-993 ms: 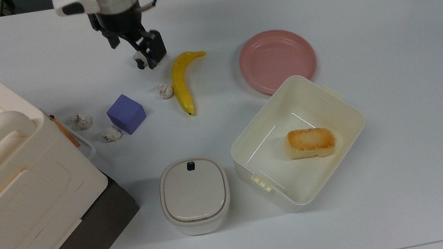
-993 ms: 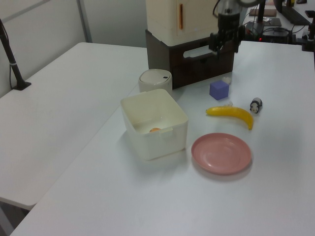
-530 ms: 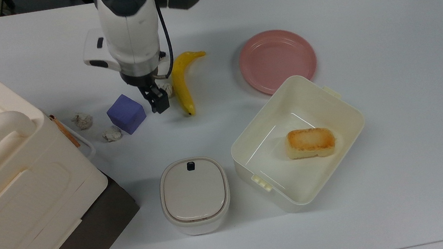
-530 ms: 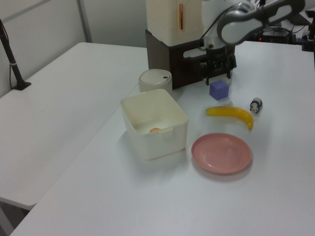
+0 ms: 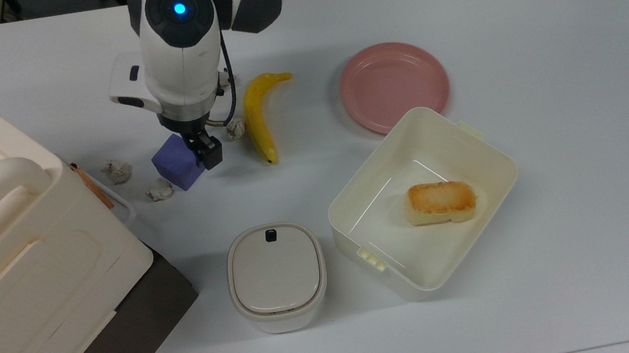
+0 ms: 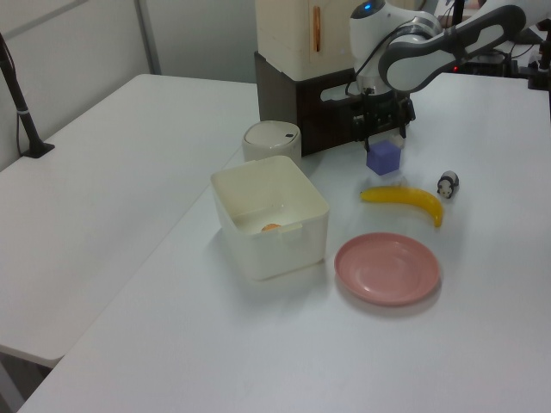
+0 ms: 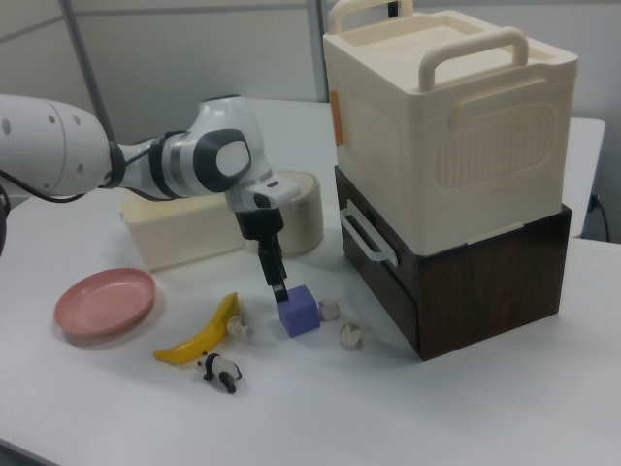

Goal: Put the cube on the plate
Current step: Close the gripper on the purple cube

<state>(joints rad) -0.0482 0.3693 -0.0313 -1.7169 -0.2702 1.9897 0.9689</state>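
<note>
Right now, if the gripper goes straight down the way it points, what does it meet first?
Most likely the cube: the gripper points down right over it, though whether it already touches is unclear.

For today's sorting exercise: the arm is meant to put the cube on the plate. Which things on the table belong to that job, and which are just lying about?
Belong to the job:
the cube
the plate
the gripper

Just lying about:
the banana
the toy panda
the open cream container with the bread
the lidded pot
the crumpled paper balls
the stacked boxes
</note>
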